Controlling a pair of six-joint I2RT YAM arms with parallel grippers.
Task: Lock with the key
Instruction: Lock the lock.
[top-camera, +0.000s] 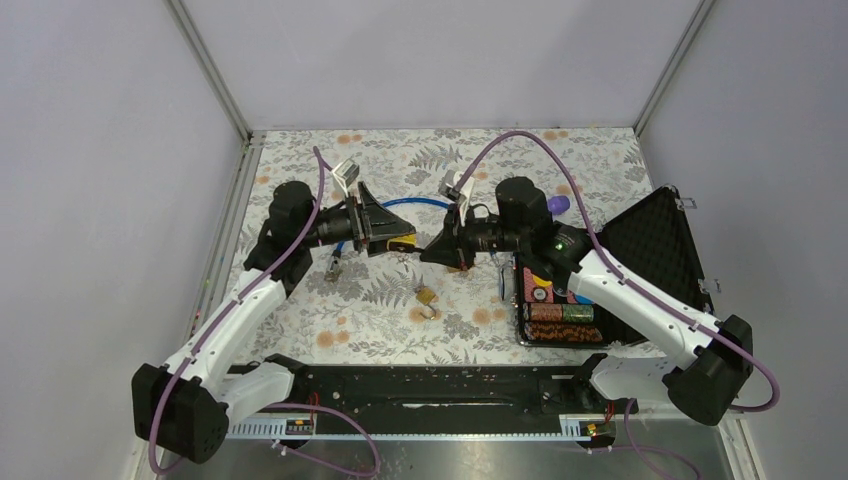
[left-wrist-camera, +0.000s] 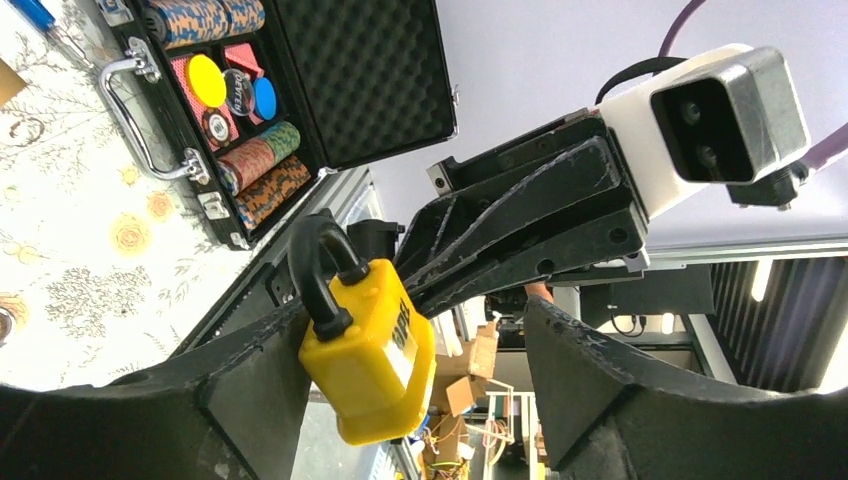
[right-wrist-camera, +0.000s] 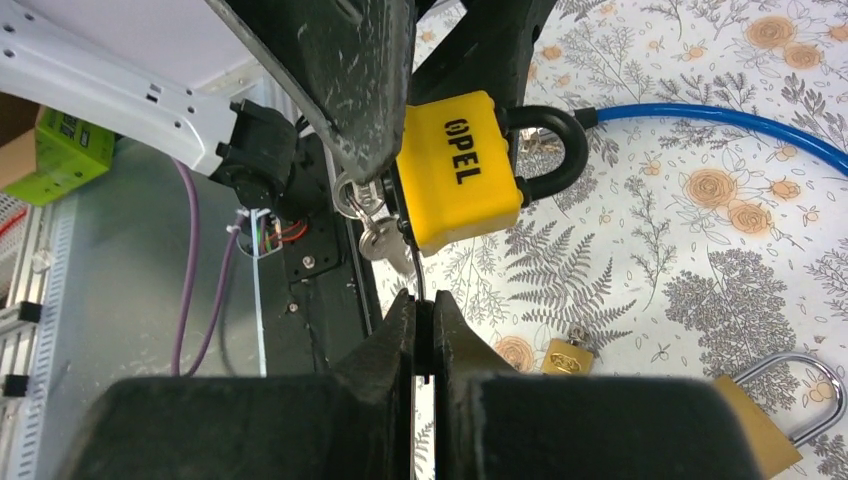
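Over the counter (top-camera: 390, 305) the left arm (top-camera: 235, 315) and right arm (top-camera: 640, 300) reach inward, facing each other. The left gripper (top-camera: 388, 232) has its jaws spread, the yellow padlock (right-wrist-camera: 455, 170) leaning against one finger in mid-air. The right gripper (right-wrist-camera: 422, 302) has its jaws pressed together on the key (right-wrist-camera: 414, 272).

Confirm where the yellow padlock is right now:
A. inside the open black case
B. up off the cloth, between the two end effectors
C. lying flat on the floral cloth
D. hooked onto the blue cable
B: the yellow padlock sits above the floral cloth, against one finger of the left end effector and just beyond the shut right end effector.
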